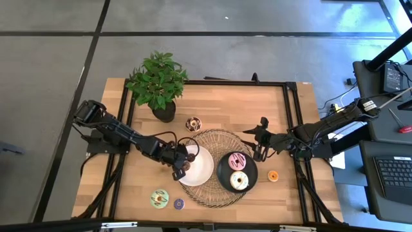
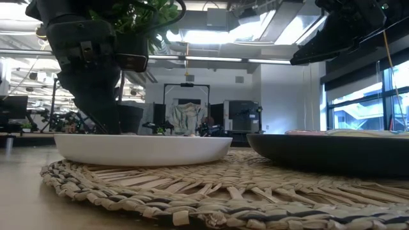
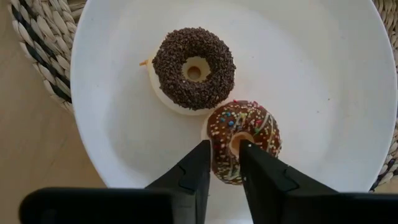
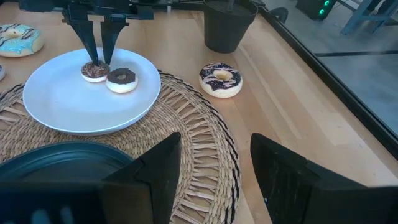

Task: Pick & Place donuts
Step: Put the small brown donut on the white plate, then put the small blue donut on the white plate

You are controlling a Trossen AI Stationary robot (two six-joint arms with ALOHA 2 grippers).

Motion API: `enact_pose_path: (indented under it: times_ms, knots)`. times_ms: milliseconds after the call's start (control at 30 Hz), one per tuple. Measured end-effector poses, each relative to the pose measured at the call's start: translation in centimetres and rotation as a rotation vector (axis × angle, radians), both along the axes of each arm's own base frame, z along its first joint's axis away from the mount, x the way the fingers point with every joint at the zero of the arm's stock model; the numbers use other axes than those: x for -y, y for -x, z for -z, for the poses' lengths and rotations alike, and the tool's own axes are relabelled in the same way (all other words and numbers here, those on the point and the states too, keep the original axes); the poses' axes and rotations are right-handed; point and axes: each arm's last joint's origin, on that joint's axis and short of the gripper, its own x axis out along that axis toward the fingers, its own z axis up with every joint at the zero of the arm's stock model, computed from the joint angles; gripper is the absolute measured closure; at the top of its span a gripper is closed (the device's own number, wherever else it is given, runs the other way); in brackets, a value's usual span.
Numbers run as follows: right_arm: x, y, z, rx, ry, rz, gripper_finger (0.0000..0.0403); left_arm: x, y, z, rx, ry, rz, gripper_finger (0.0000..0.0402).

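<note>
On the white plate (image 3: 112, 93) sit two donuts: a chocolate-crumb donut (image 3: 193, 68) and, touching it, a sprinkled chocolate donut (image 3: 244, 140) whose ring the left gripper (image 3: 225, 163) pinches, one finger in its hole, near the plate's left rim. The black plate (image 1: 222, 174) beside it holds two more, a pink donut (image 1: 237, 161) and a cream donut (image 1: 239, 181). Loose on the wooden table (image 1: 290, 122) lie four: a dark-iced donut (image 4: 220, 79) beside the woven mat (image 4: 193, 143), a green donut (image 1: 159, 198), a tiny purple donut (image 1: 179, 203) and a tiny orange donut (image 1: 273, 175). The right gripper (image 4: 211, 171) hovers, fingers spread, over the mat's right edge. A potted plant (image 1: 158, 84) stands at the back.
</note>
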Motion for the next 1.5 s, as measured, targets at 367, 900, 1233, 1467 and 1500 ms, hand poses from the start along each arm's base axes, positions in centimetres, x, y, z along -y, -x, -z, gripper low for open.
enact_pose_path:
  times_ms: [367, 900, 1233, 1467, 1500]
  knots:
    - [0.0, 0.0, 0.0, 0.000, 0.000, 0.000, 0.0208, 0.1, 0.5, -1.7, 0.033, 0.090, 0.041, 0.0283]
    - [0.0, 0.0, 0.0, 0.007, -0.009, 0.002, 0.0208, 6.0, 0.4, -6.9, 0.239, -0.006, 0.295, 0.0282]
    - [0.0, 0.0, 0.0, 0.012, -0.026, 0.013, 0.0208, 11.6, 0.5, -4.3, 0.126, -0.078, 0.431, 0.0283]
    - [0.0, 0.0, 0.0, 0.013, -0.028, 0.013, 0.0208, 14.9, 0.1, -1.6, 0.039, -0.056, 0.474, 0.0283]
    - [0.0, 0.0, -0.1, 0.015, -0.028, 0.013, 0.0208, 15.2, -0.1, -1.3, 0.030, -0.066, 0.488, 0.0284]
